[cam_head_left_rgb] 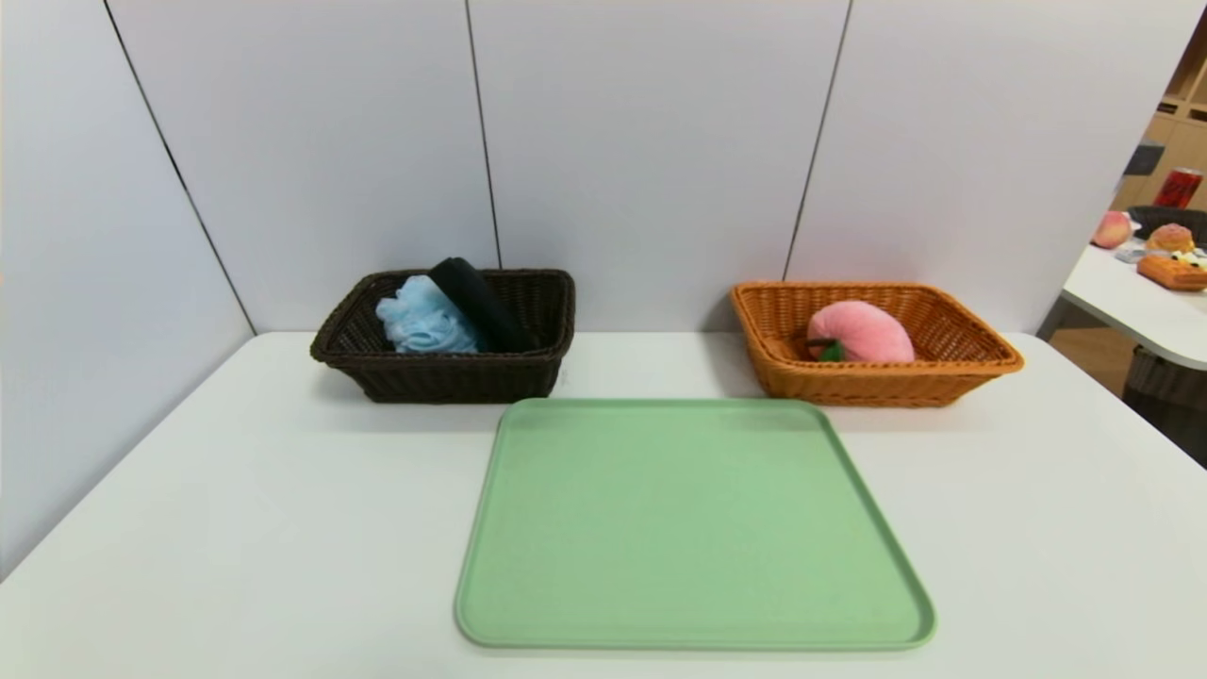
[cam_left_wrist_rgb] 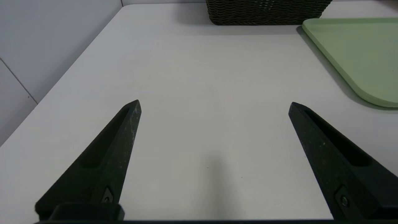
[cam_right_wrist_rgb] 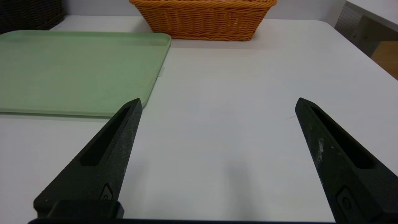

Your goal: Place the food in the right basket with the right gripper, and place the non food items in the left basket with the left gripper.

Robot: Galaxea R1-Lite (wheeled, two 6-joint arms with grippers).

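Observation:
The pink plush peach (cam_head_left_rgb: pixel 860 332) lies inside the orange-tan right basket (cam_head_left_rgb: pixel 971 363) at the back right. In the dark brown left basket (cam_head_left_rgb: pixel 443 372) rest the light blue bath pouf (cam_head_left_rgb: pixel 424 321) and the black folded case (cam_head_left_rgb: pixel 481 302), which leans against the pouf. Neither arm shows in the head view. My left gripper (cam_left_wrist_rgb: pixel 214 104) hangs open over bare table near the front left, with the left basket (cam_left_wrist_rgb: pixel 267 12) far ahead. My right gripper (cam_right_wrist_rgb: pixel 217 102) is open over bare table at the front right, the right basket (cam_right_wrist_rgb: pixel 203 21) ahead of it.
A green tray (cam_head_left_rgb: pixel 693 528) lies on the white table (cam_head_left_rgb: pixel 236 490) between me and the baskets, with nothing on it. White panel walls close the back and left. A second table with toys and a red can (cam_head_left_rgb: pixel 1177 187) stands far right.

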